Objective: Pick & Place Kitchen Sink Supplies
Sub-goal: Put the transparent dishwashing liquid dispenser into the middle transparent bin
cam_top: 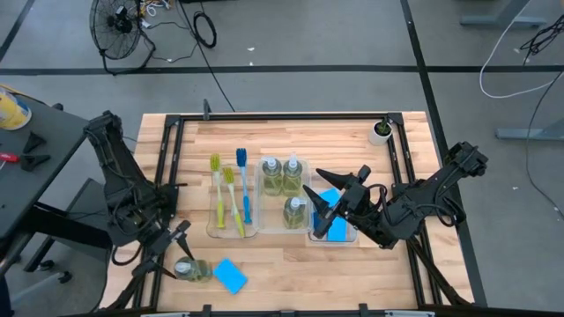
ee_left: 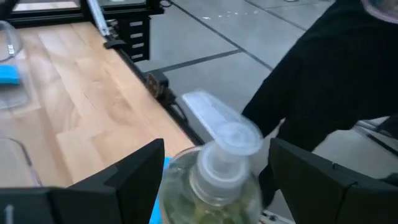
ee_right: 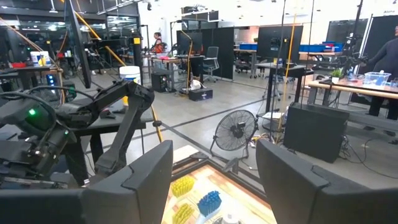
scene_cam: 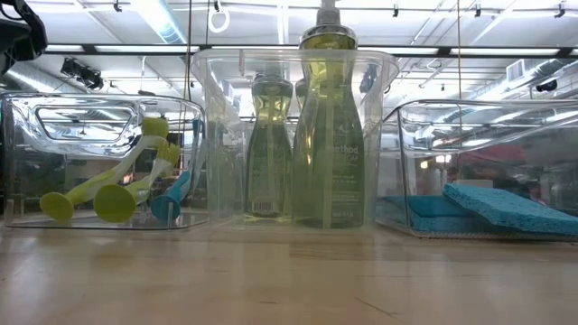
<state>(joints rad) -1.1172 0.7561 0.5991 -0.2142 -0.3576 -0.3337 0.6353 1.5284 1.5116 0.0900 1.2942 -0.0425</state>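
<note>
Soap pump bottle, the fourth one, stands upright at the near left corner of the counter, just beside a loose blue sponge. Left pincer hangs over it, fingers spread wide either side of the pump head; no contact visible, nothing held.

Other three soap bottles stand in the middle clear tray. Three dish brushes, two yellow-green and one blue, lie in the left tray. More blue sponges sit in the right tray.

Right pincer is raised over the sponge tray, fingers apart, empty.

Risks, as I judge them:
- Bottle is round and standing upright; if the fingers close off-centre near the neck it could tip or squirt out toward the counter edge, which is close.
- Grip on the pump head alone may let the body swing and slip.
- Loose sponge alongside may get nudged or pinched together with the bottle.
- Middle tray is already crowded; lowering a fourth bottle could tip the standing ones.
</note>
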